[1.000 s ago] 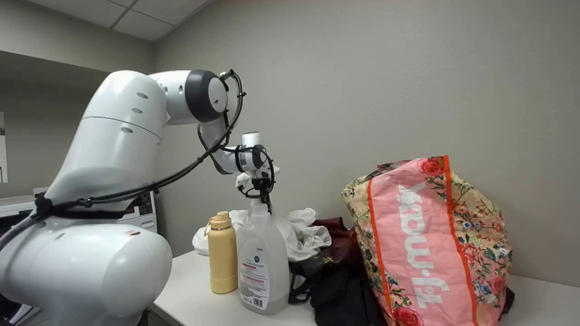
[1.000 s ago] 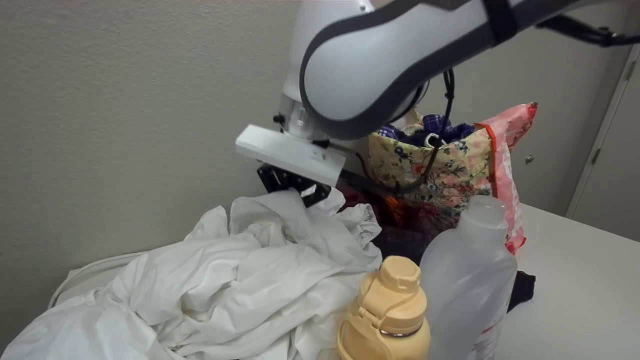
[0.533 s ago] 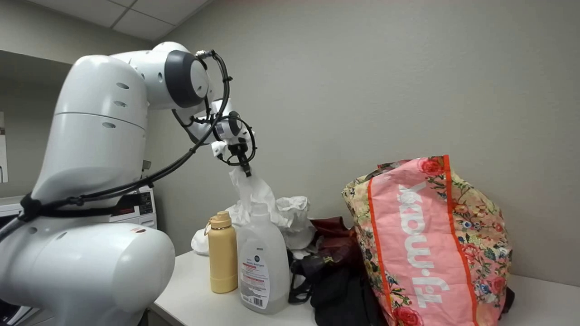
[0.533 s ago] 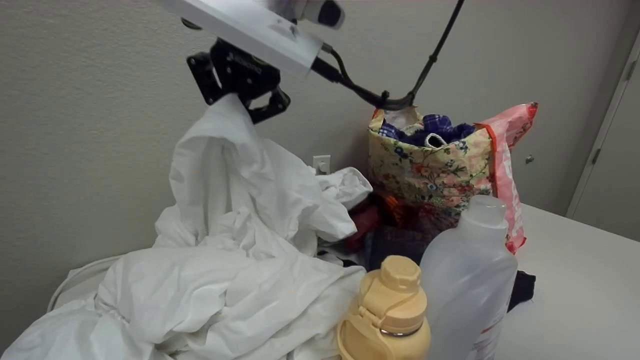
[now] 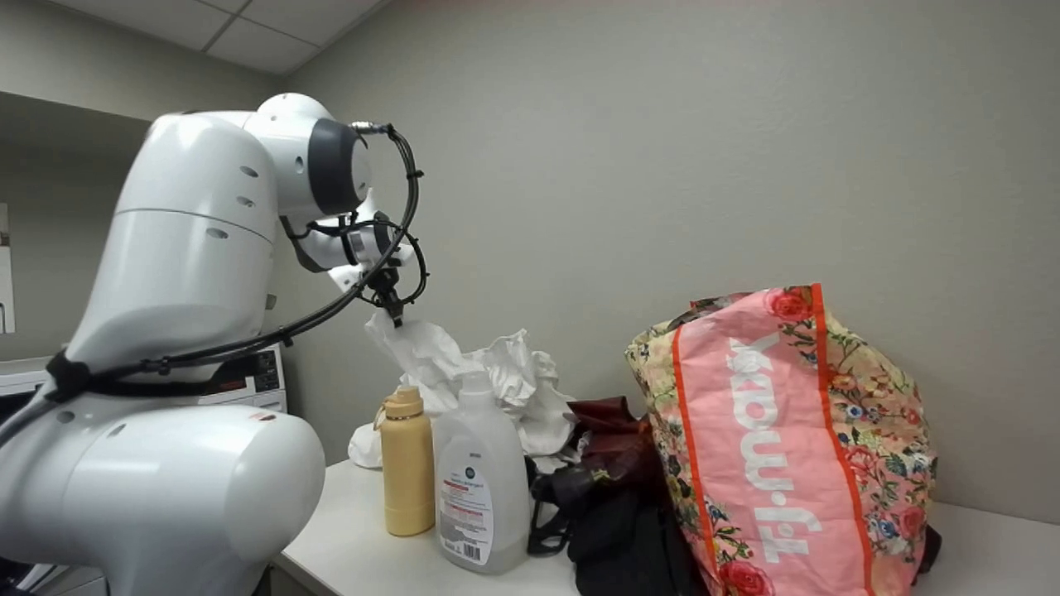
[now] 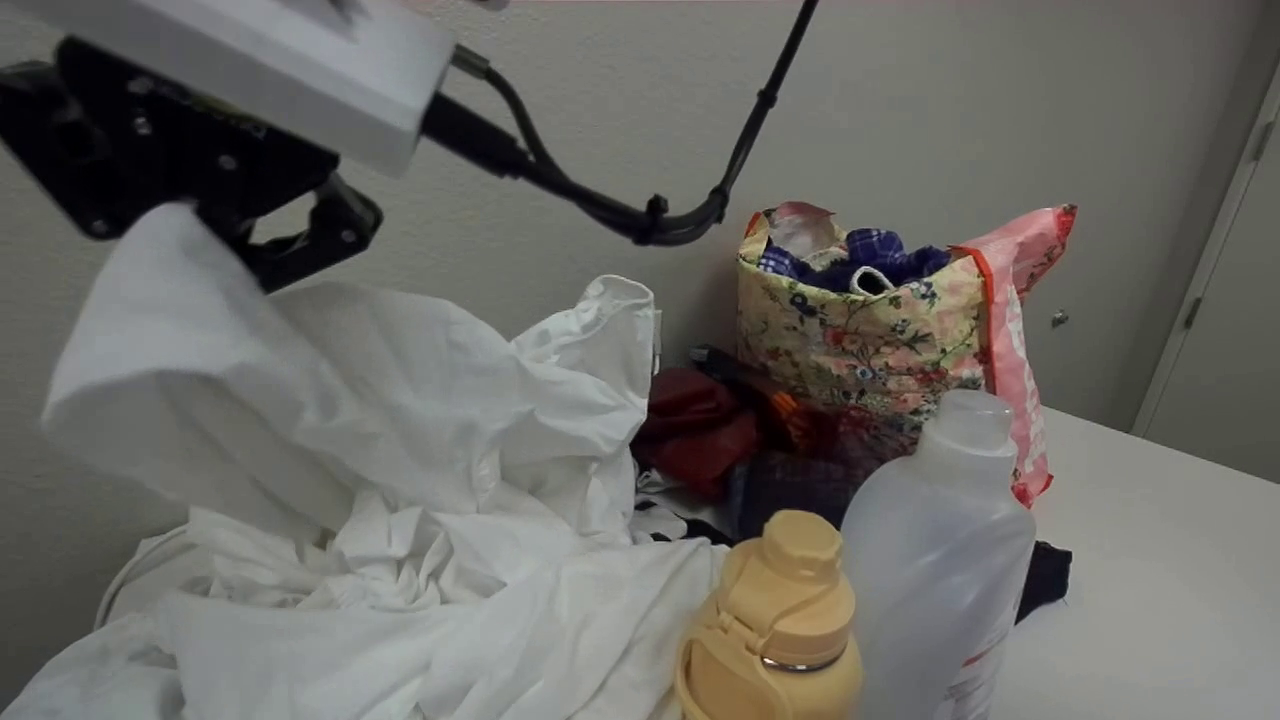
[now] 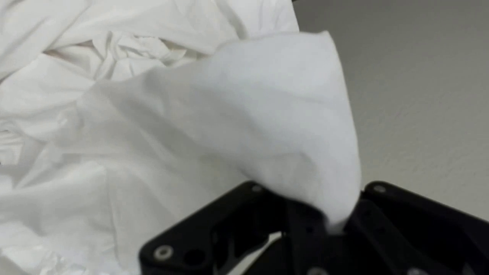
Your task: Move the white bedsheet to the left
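The white bedsheet (image 6: 430, 390) lies in a wrinkled heap against the wall, and one part of it is pulled up into the air. My gripper (image 7: 330, 217) is shut on a pinched fold of this cloth, which fills the space between the fingertips in the wrist view. In an exterior view the gripper (image 5: 397, 320) hangs above and behind the yellow bottle, with the raised bedsheet (image 5: 431, 352) slanting down to the right from it. The lower heap is partly hidden there behind the bottles.
A yellow bottle (image 6: 770, 620) and a translucent jug (image 6: 940, 560) stand in front of the heap. A pink floral bag (image 5: 770, 430) stands farther along the white table (image 5: 348, 513). Dark red cloth (image 6: 700, 430) and a black bag (image 5: 621, 530) lie between them. The wall is close behind.
My gripper has risen, then shifted left in both exterior views, drawing the bedsheet up and along. The cloth's edge has pulled away from the dark red cloth, which shows more now.
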Controlling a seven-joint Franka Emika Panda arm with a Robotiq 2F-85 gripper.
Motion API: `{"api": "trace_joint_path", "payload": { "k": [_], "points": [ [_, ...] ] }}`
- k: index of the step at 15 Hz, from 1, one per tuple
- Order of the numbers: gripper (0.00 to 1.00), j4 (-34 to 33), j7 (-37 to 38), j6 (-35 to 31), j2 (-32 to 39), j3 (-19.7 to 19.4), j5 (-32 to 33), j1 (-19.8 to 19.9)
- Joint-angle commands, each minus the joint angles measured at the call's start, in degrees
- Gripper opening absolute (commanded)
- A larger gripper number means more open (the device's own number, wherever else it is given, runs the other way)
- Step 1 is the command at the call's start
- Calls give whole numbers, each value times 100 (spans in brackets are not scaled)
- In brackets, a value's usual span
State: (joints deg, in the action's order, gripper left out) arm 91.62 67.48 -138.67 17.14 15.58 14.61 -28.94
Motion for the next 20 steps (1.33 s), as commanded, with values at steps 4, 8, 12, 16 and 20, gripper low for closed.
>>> {"api": "trace_joint_path", "payload": {
  "k": [4, 8, 12, 16, 20],
  "points": [
    [5, -426, -881, 154, 722, 238, -581, -335],
    [5, -521, -891, 540, 983, -11, -514, -587],
    [33, -656, -813, 911, 1131, -289, -415, -712],
    [62, -761, -751, 1092, 1176, -485, -382, -728],
    [92, -809, -703, 1140, 1131, -638, -355, -685]
  ]
}}
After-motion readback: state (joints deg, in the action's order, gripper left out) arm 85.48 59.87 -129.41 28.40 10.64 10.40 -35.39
